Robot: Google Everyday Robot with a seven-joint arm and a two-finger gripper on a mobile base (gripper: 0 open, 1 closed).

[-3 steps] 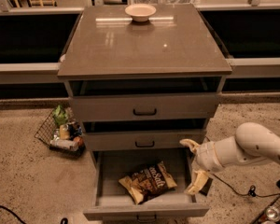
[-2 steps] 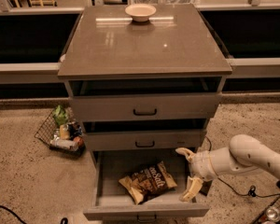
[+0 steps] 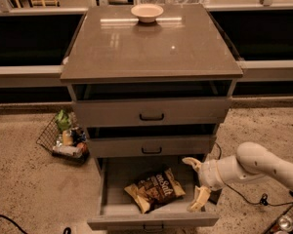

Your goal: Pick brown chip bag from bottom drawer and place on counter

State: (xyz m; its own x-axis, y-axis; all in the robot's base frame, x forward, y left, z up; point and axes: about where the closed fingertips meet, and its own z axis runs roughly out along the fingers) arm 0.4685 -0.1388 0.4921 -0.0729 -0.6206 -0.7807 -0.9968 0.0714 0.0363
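Low in the camera view, the bottom drawer is pulled well out of the cabinet, and the brown chip bag lies flat on its floor, a little right of centre and turned at a slant, white lettering up. At the drawer's right side is the gripper, reaching in from the right on a pale arm. Its two tan fingers are spread wide apart, one above the other in the picture, with nothing between them. The lower finger appears to rest near the drawer's front right corner, just beside the bag but apart from it. Above, the middle drawer and top drawer each stand slightly ajar. On the glossy counter sits a pale bowl near the far edge. Left of the cabinet, a wire basket of packets lies on the speckled floor
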